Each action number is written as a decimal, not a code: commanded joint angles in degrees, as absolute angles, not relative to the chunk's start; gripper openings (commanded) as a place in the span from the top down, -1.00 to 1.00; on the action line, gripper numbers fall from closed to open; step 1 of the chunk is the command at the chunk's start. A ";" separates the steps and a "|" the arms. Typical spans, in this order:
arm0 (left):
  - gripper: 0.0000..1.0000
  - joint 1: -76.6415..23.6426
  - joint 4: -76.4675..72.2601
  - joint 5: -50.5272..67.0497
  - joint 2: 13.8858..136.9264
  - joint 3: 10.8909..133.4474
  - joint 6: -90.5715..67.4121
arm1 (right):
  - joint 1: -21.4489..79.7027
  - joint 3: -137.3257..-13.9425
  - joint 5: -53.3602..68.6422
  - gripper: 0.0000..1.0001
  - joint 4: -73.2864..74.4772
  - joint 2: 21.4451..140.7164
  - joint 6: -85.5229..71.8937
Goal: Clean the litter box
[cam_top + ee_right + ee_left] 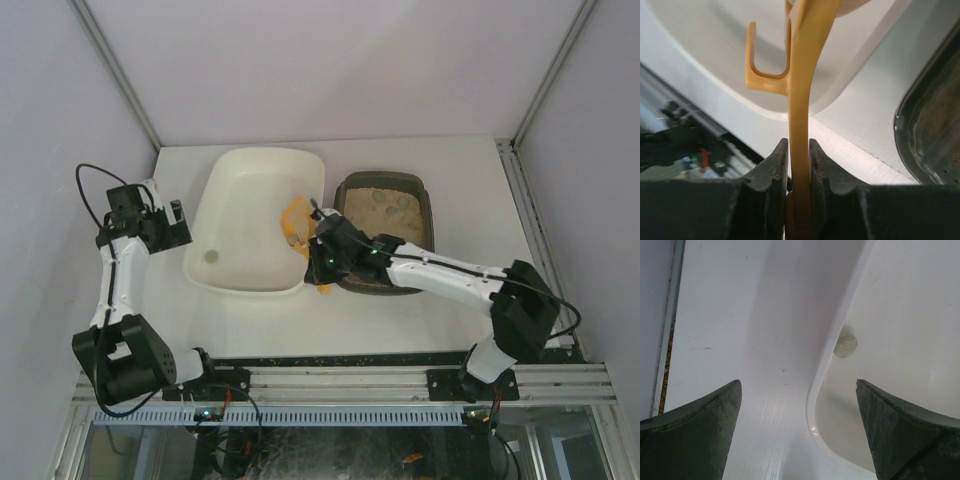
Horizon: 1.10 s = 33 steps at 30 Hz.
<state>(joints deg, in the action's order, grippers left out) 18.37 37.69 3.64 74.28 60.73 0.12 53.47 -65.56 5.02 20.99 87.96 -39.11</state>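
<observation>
The dark brown-grey litter box (385, 232) with pale sandy litter sits right of the white tub (255, 218); its rim shows in the right wrist view (932, 125). My right gripper (322, 255) is shut on the handle of a yellow-orange scoop (296, 225), whose head hangs over the tub's right side. In the right wrist view my right gripper (799, 145) clamps the scoop handle (805, 90). My left gripper (180, 225) is open and empty at the tub's left rim; in the left wrist view my left gripper (799, 390) straddles the rim (815, 395).
A small round grey-green lump (211, 256) lies on the tub floor, also in the left wrist view (845, 346). White enclosure walls stand around the table. A black and metal rail (340, 375) runs along the near edge.
</observation>
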 commanded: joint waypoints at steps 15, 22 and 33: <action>-0.99 19.06 34.59 11.49 58.78 53.96 2.72 | 75.54 -103.75 -40.74 1.00 66.30 116.35 -24.98; -0.99 18.65 33.99 22.01 65.44 59.84 2.55 | 73.47 -99.59 -39.28 1.00 62.94 112.70 -22.46; -0.99 1.10 32.01 14.01 78.29 76.75 0.90 | 56.54 -86.95 -26.30 1.00 57.81 95.04 -24.88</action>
<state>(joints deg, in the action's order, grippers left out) 8.97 36.21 17.54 75.35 68.93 2.85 66.35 -91.92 -33.91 60.73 106.80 -23.42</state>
